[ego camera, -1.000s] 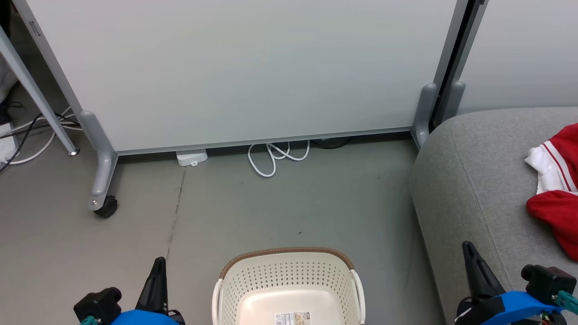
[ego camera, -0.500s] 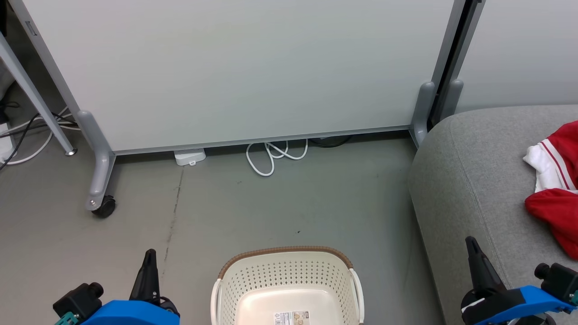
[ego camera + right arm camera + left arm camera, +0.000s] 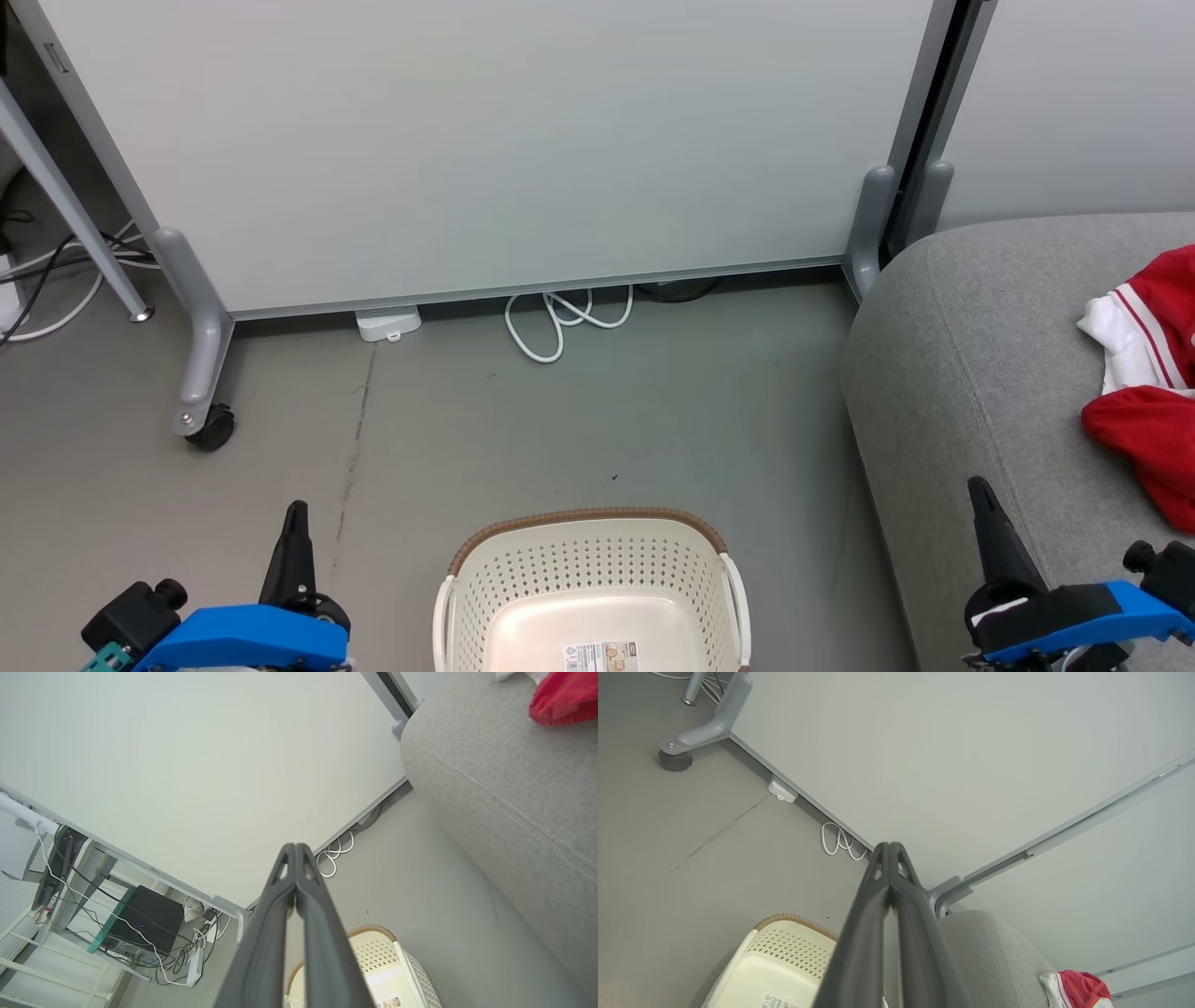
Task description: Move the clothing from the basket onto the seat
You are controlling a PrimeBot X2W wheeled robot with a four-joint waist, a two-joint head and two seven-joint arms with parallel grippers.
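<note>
The left tool (image 3: 297, 518) and right tool (image 3: 982, 499) are both pinched together, empty. The red clothing (image 3: 1144, 429) on the grey sofa (image 3: 962, 373) looks soft, light and floppy; grab a bunched fold.

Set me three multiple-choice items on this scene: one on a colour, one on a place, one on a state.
1. What colour is the rim of the cream-white perforated plastic laundry basket?
A brown
B blue
C black

2. Where does the red clothing with white trim lie?
A in the basket
B on the large grey woven-fabric sofa
C on a shelf

3. How does the left pincer stand?
A wide open
B shut on cloth
C shut, empty

Key:
1 A, the woven-look band round its top is brown.
2 B, the red heap rests on the sofa.
3 C, the left wrist view shows its tips pressed together with nothing between.
</note>
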